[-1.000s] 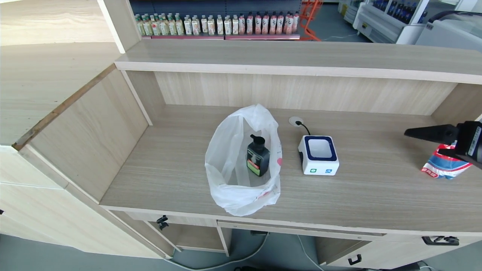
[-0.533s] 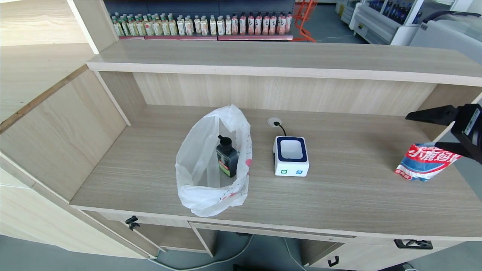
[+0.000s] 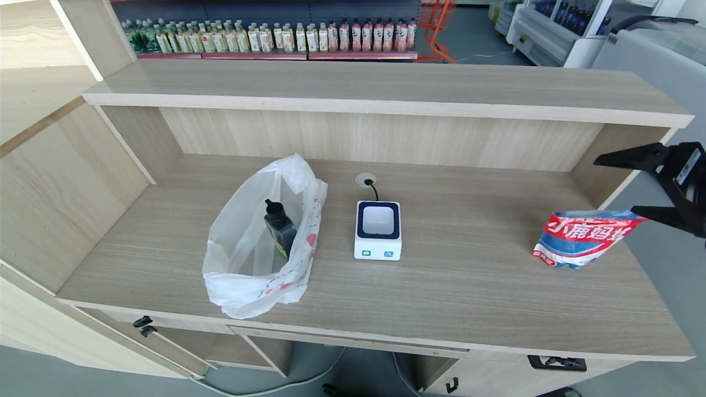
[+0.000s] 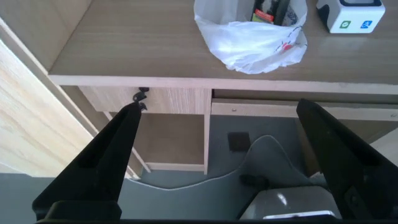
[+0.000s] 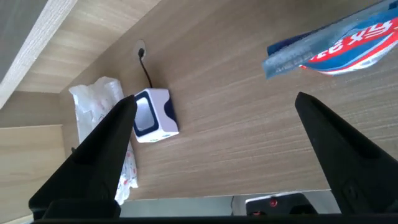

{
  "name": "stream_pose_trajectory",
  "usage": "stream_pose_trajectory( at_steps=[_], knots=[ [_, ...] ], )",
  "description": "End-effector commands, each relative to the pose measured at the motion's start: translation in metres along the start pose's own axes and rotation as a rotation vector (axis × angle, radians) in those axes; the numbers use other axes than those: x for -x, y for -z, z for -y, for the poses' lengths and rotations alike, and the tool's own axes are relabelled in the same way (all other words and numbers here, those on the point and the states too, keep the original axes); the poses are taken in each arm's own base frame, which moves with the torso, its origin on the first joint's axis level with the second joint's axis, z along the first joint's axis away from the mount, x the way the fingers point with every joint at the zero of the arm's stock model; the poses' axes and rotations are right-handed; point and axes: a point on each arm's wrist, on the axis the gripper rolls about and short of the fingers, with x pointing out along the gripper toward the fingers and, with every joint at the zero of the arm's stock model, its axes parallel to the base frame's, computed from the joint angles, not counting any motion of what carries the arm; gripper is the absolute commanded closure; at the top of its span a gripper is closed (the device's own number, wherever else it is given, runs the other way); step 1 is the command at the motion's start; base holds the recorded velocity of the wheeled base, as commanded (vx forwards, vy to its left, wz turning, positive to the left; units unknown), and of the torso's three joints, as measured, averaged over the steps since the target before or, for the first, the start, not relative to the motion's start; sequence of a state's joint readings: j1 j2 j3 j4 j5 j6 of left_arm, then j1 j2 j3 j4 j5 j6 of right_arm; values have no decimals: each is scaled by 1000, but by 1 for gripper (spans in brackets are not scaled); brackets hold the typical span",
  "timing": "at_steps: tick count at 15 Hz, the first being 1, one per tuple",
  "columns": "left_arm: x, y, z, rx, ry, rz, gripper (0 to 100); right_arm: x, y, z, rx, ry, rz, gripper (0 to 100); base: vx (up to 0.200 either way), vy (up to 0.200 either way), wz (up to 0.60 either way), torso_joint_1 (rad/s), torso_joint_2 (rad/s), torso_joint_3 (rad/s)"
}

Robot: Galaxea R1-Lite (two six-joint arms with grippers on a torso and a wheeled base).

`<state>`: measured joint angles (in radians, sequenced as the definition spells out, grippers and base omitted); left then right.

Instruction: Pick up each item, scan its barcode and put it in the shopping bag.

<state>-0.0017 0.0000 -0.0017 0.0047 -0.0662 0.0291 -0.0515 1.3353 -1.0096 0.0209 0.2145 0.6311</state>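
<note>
Pouch: red, white and blue pouch on the counter, well right of the scanner
Shopping bag: just left of scanner, black pump bottle inside
Right gripper: spread, near pouch's top
Left gripper: spread, above scanner level

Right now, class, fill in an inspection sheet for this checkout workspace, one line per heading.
Surface: wooden counter, bare between the items.
Job's things: white shopping bag open, with a black pump bottle upright inside; barcode scanner beside the bag; red, white and blue pouch at the counter's right end.
Clutter: nothing seen.
Grippers: right claw open beside the pouch, not gripping it; left claw open, raised in front of the counter.
Cables: scanner cable runs into a hole in the counter; loose cable under it.
Surroundings: drink bottles on a shop shelf behind.
</note>
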Motion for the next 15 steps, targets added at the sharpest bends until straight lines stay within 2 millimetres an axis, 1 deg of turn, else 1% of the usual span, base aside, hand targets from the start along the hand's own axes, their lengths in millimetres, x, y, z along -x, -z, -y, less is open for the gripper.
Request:
stream_pose_trajectory(
  at_steps=[1, 3, 5, 9, 10, 11, 13, 15],
  knots=[
    [0, 0, 0, 0, 0, -2, 0, -7, -6, -3, -3, -6, 4, 0, 0, -200, 0, 2, 7, 2],
    [0, 0, 0, 0, 0, -2, 0, -11, -15, -9, -55, -20, 20, 0, 0, -200, 0, 2, 2, 5],
    [0, 0, 0, 0, 0, -2, 0, -16, -19, -11, -112, -23, 21, 0, 0, -200, 0, 2, 2, 2],
    [0, 0, 0, -2, 0, 0, 0, -16, -14, -7, -160, 24, -32, 0, 0, 0, 0, 0, 0, 0],
    [0, 0, 0, 0, 0, -2, 0, -17, -13, -6, -260, 39, -45, 0, 0, 0, 0, 0, 0, 0],
    [0, 0, 0, 0, 0, -2, 0, -19, -11, -6, -278, 46, -55, 0, 0, 0, 0, 0, 0, 0],
    [0, 0, 0, 0, 0, -2, 0, -33, -6, 0, -372, 115, -104, 0, 0, 0, 0, 0, 0, 0],
    [0, 0, 0, 0, 0, -2, 0, -44, -5, 5, -394, 194, -85, 0, 0, 0, 0, 0, 0, 0]
  ],
)
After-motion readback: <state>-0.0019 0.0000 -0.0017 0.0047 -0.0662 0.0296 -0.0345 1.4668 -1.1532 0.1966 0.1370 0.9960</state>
